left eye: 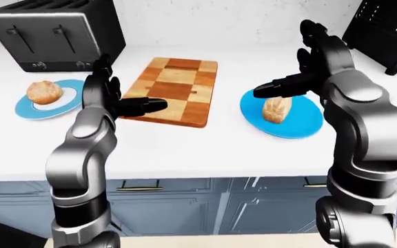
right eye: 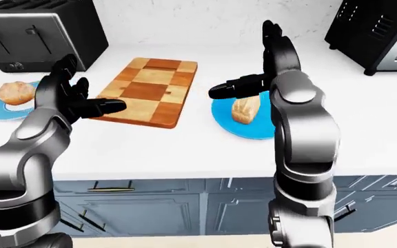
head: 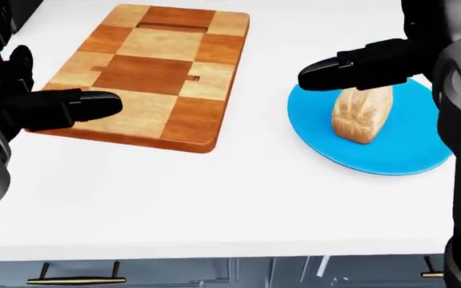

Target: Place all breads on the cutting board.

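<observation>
A checkered wooden cutting board [head: 154,66] lies on the white counter [head: 214,204]. To its right a long bread loaf [head: 363,114] rests on a blue plate [head: 411,153]. My right hand [head: 366,60] hovers open just above the loaf, thumb pointing left, not touching it. My left hand [head: 58,99] is open over the board's lower left corner and holds nothing. In the left-eye view a round bun [left eye: 44,91] sits on a second blue plate [left eye: 64,107] left of the board.
A black toaster [left eye: 54,33] stands behind the bun's plate at the top left. A dark oven appliance [left eye: 391,31] is at the top right. Grey-blue drawers with brass handles [left eye: 140,187] run below the counter edge.
</observation>
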